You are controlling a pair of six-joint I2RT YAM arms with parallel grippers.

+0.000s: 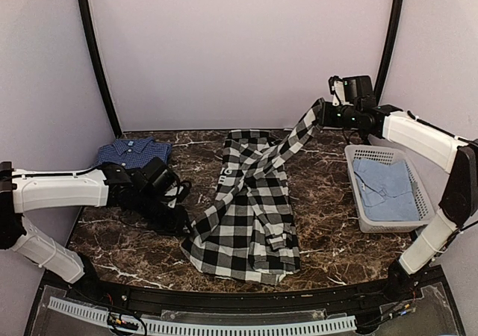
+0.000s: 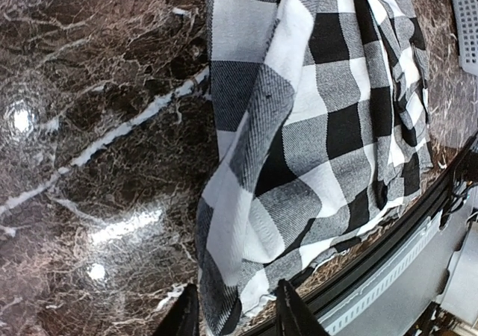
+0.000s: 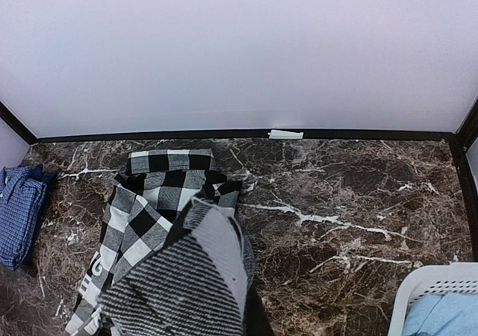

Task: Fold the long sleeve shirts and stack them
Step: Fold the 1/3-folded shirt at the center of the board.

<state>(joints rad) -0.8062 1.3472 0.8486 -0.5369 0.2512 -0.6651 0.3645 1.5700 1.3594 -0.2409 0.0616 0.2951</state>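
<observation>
The black-and-white checked shirt (image 1: 250,216) lies crumpled mid-table. One sleeve (image 1: 287,145) is stretched up to my right gripper (image 1: 320,114), which is shut on its end. In the right wrist view that bunched cloth (image 3: 187,284) hides the fingers. My left gripper (image 1: 183,220) sits low at the shirt's near-left corner. In the left wrist view its fingers (image 2: 183,317) stand apart, and the shirt's hem (image 2: 246,276) lies between them. The dark blue shirt (image 1: 133,153) lies folded at the back left, also seen in the right wrist view (image 3: 19,209).
A white slotted basket (image 1: 357,194) holding light blue cloth (image 1: 385,187) stands at the right. The table's black front rail (image 2: 388,254) runs close in front of the left gripper. The back wall rises just beyond the shirts.
</observation>
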